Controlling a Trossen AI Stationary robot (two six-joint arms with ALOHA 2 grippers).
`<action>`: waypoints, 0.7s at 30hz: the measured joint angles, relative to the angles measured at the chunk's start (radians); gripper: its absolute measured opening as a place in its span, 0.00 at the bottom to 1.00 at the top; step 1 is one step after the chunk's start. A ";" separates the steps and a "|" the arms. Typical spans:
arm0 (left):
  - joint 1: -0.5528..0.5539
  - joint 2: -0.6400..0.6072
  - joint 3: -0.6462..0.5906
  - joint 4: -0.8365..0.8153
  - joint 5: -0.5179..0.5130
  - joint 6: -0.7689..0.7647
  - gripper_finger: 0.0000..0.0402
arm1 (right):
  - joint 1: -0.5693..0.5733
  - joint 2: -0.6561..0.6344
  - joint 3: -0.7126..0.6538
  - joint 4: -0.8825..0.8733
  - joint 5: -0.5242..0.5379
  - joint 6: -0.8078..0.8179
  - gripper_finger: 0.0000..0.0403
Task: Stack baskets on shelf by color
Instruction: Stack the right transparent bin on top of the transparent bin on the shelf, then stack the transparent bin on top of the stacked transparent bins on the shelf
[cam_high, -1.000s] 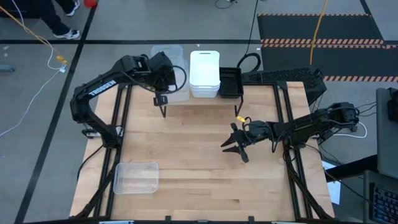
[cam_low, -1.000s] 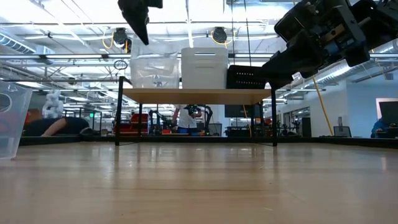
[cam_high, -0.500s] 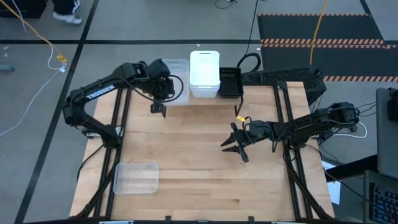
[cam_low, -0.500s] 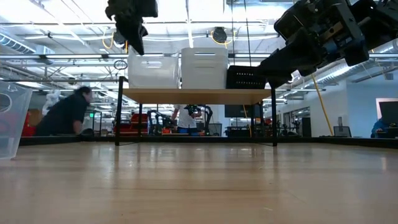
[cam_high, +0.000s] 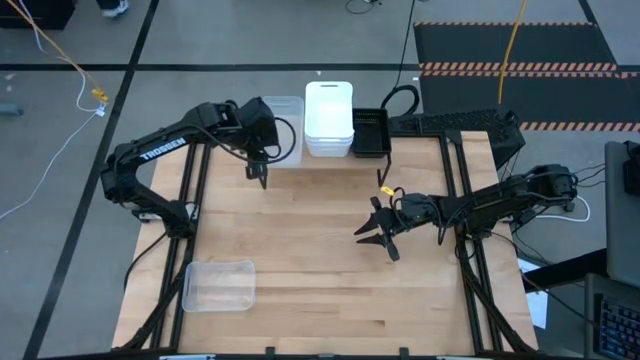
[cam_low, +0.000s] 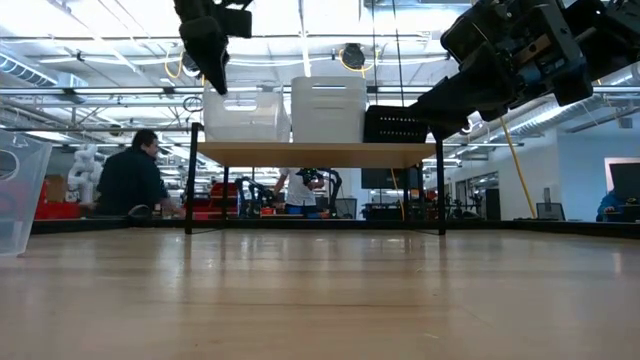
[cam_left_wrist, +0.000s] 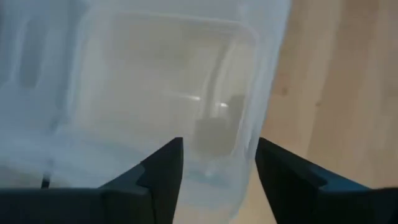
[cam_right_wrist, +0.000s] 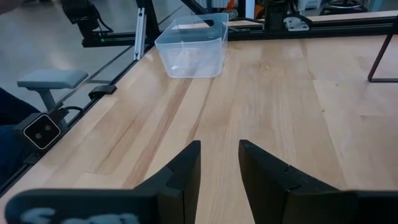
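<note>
The left gripper hangs over the front edge of the shelf, just at the near wall of the clear baskets stacked at the shelf's left end. In the left wrist view its two dark fingers stand apart, and the clear plastic of that stack fills the space ahead of and between them; nothing is clamped between the jaws. From the low view the left gripper points down just in front of the clear stack, with its tips level with the stack's upper part.

Beside that stack, farther from the left jaws, sit the white baskets in the middle of the shelf, and past them the black baskets at the right end. The low view shows the white baskets and the black baskets side by side on the plank.

The right gripper hovers over the bare middle of the desk, well apart from the shelf. Its fingers are parted with nothing between them. Far ahead of the right jaws, at the desk's near left corner, one more clear basket stands alone, also seen from the right wrist.

A person shows in the room behind the desk.
</note>
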 joint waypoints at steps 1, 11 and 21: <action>-0.007 -0.004 0.009 -0.016 -0.027 -0.039 0.51 | 0.000 0.000 0.000 0.001 0.001 0.001 0.26; -0.175 -0.066 0.053 -0.156 -0.141 -0.391 0.45 | 0.000 0.000 0.000 0.007 0.005 0.005 0.26; -0.374 -0.098 0.053 -0.235 -0.201 -0.810 0.37 | -0.002 0.001 0.000 0.033 0.005 -0.034 0.26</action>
